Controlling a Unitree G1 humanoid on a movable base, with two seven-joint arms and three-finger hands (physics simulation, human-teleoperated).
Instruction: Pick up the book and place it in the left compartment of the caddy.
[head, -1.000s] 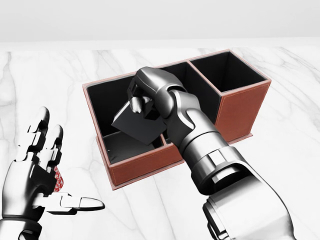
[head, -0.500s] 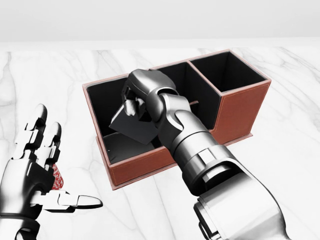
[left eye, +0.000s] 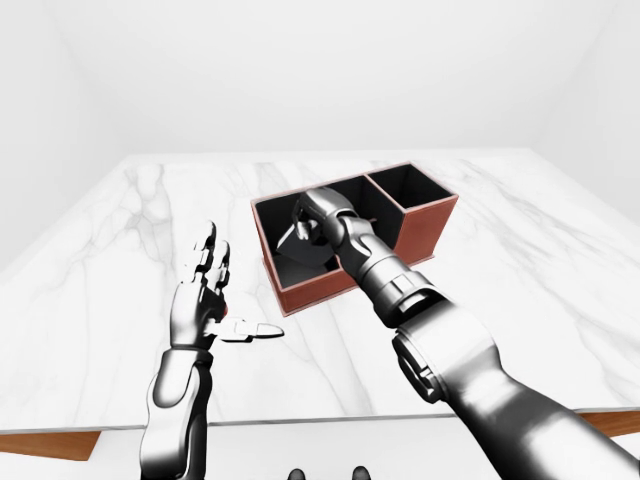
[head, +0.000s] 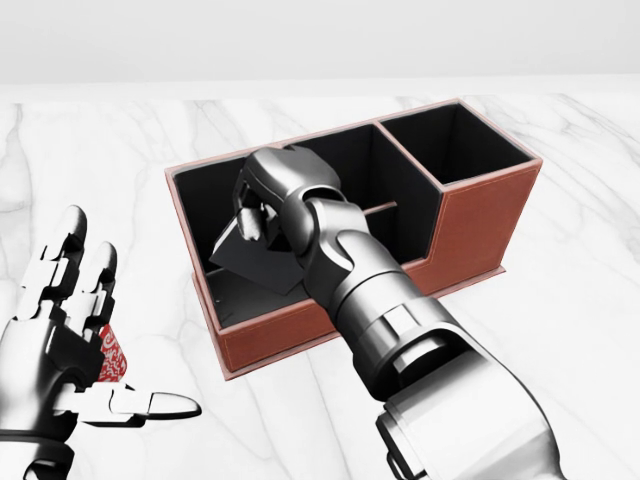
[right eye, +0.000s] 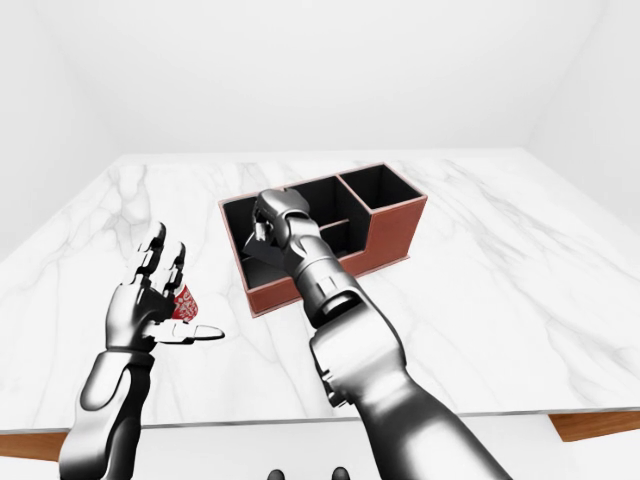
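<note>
Book (head: 258, 262): dark, tilted, inside the left compartment of my brown caddy (head: 480, 222), lower edge near the compartment floor. My right hand (head: 272, 200) is curled closed on the book's upper edge. My left hand (head: 70, 345) hangs open, fingers spread, left of the caddy, over a small red-patterned object (head: 113, 358) on the marble table (head: 560, 330).
</note>
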